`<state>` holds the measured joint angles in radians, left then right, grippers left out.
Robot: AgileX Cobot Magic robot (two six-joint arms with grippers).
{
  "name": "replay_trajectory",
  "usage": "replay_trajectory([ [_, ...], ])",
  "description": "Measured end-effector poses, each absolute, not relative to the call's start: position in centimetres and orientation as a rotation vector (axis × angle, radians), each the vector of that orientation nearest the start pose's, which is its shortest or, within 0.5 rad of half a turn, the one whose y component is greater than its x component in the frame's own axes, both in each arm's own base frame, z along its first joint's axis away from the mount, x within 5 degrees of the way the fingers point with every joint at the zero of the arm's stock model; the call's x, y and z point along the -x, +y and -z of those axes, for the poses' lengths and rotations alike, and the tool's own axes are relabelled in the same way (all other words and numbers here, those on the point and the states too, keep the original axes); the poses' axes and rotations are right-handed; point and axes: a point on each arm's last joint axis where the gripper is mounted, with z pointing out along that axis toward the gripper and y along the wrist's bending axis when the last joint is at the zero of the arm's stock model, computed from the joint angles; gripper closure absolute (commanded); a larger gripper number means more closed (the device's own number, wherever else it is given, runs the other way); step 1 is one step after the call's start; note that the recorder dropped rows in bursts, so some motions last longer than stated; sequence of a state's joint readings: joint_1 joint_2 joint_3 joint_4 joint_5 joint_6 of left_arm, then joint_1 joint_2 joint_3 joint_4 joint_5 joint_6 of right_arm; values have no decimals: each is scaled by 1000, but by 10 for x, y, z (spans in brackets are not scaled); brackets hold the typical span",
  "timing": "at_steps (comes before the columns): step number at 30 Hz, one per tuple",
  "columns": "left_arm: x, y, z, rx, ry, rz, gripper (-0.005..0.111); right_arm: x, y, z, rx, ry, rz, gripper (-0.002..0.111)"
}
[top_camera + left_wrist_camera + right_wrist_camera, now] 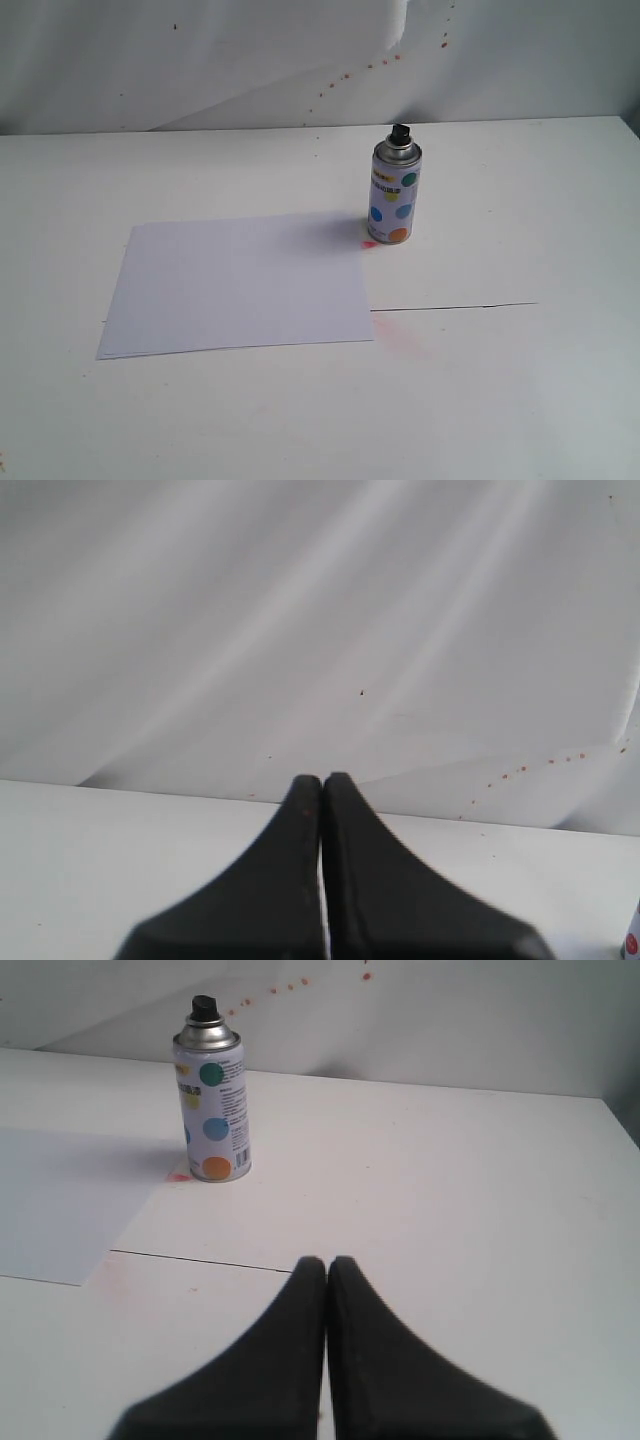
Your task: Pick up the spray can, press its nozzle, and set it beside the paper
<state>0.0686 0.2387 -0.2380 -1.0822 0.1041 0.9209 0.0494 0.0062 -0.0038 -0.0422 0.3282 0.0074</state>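
Observation:
The spray can [395, 188] stands upright on the white table, a small white can with coloured dots, a silver shoulder and a black nozzle, just off the far right corner of the paper [238, 285]. The right wrist view also shows the spray can [211, 1108] and a corner of the paper [60, 1205]. My right gripper [326, 1262] is shut and empty, well short of the can. My left gripper [322, 779] is shut and empty, facing the wrinkled backdrop. Neither gripper shows in the exterior view.
A wrinkled white backdrop [200, 60] speckled with red paint hangs behind the table. A thin dark seam [455, 306] runs across the table right of the paper. Faint pink paint marks [400, 335] lie by the paper's near right corner.

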Motion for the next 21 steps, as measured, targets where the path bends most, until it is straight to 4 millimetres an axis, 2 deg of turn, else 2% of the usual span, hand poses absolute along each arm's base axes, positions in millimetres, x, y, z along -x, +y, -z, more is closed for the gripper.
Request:
replay_trajectory([
  [10,-74,-3,-274,97,1532,138,107,-54,1,-185,65,1813,0,108],
  [18,-66,-9,-267,-88,1597,38,107,-54,1,-185,65,1813,0,108],
  [21,-61,-9,-261,-85,1655,46,107,-54,1,-185,65,1813,0,108],
])
